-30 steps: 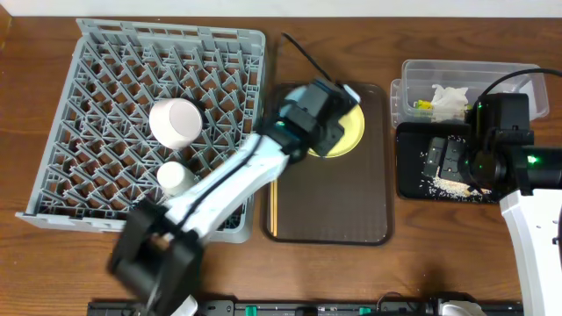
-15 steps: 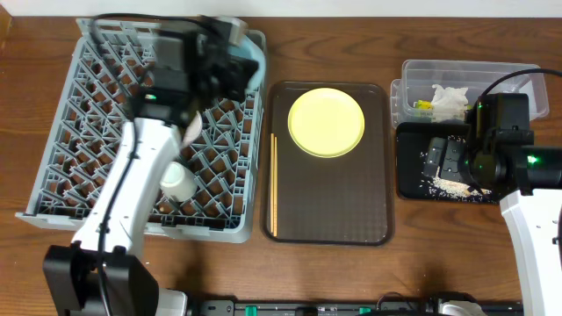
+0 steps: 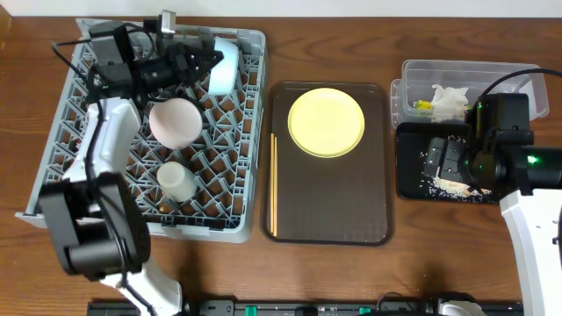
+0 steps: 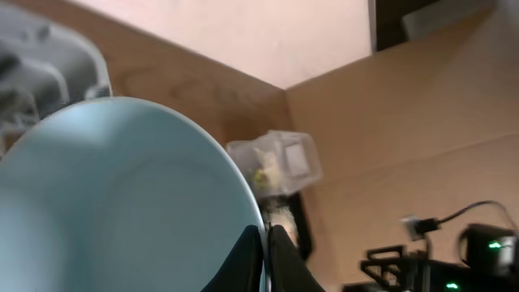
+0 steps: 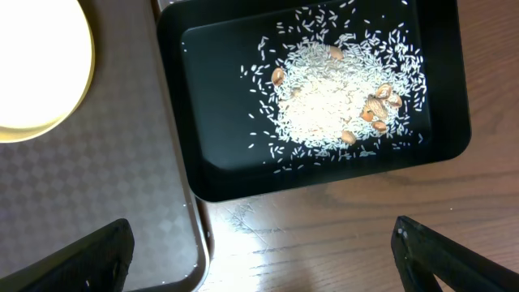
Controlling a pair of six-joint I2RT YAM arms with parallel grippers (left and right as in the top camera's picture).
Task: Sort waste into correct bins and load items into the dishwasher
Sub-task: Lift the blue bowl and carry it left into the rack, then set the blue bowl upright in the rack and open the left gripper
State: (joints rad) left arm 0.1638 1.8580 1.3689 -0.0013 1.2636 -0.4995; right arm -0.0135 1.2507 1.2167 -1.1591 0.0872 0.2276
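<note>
Light blue bowl (image 3: pixel 225 67) now over rack (image 3: pixel 97 171); left pincer (image 3: pixel 200 63) grips it.

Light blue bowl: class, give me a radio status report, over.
Left claw shut on light blue bowl, bowl on edge in grey rack, far right corner. Right claw open above black tray. Nothing blocking.

No legible txt, labels, brands or nos. in any view.

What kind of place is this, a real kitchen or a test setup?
Probably a staged test bench, not a kitchen: a grey dish rack, a brown serving tray and a black tray of rice scraps sit on a wooden table.
</note>
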